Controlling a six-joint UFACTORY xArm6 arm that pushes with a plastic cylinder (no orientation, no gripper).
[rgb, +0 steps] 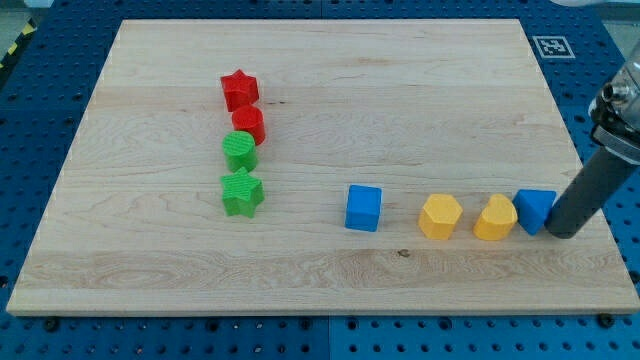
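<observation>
My tip (562, 231) rests on the board at the view's right, pressed against the right side of a blue block (534, 210) whose shape is partly hidden by the rod. Touching that block's left side is a yellow heart-like block (495, 218). A yellow hexagon block (440, 216) sits further left, then a blue cube (363, 208). On the left half, a column runs downward: red star (239, 89), red cylinder-like block (248, 124), green cylinder (239, 151), green star (242, 192).
The wooden board (320, 100) lies on a blue perforated table. A black-and-white marker tag (553, 46) sits by the board's top right corner. The board's right edge is just right of my tip.
</observation>
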